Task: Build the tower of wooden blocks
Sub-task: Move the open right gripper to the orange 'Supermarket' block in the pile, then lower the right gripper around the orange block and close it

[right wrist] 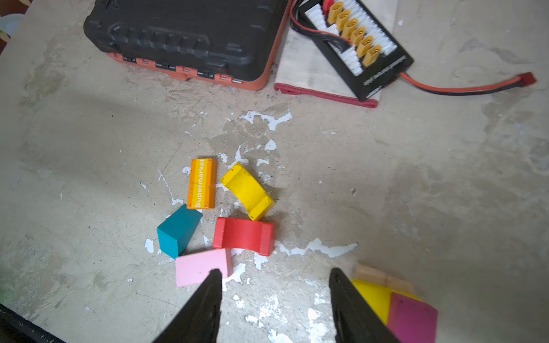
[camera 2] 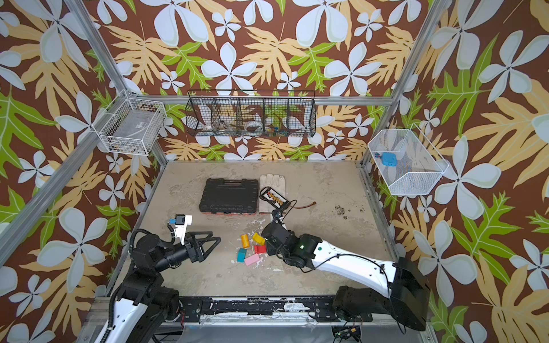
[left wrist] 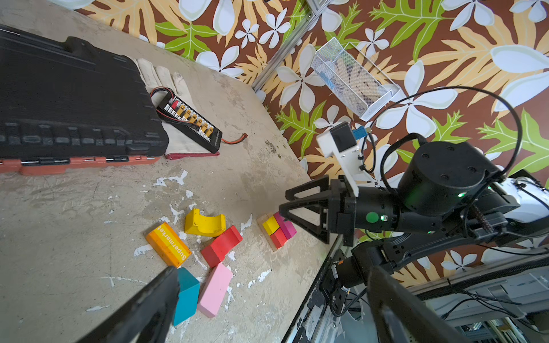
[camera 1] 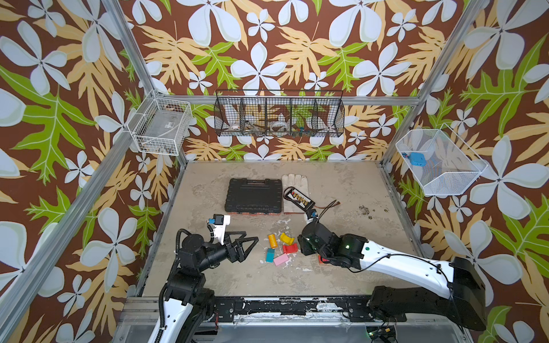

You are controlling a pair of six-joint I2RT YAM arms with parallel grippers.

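Five loose wood blocks lie in a cluster: an orange "Supermarket" brick, a yellow arch, a red arch, a teal block and a pink brick. The tower is a low stack of yellow, red and magenta pieces on a tan base, mostly hidden under my right arm in both top views. My right gripper hangs open and empty between the pink brick and the tower. To the left of the cluster, my left gripper stands wide open and empty.
A black plastic case lies behind the blocks, with a work glove and a connector board with a red cable beside it. The table's front rail runs close to the tower. Wire baskets hang on the walls.
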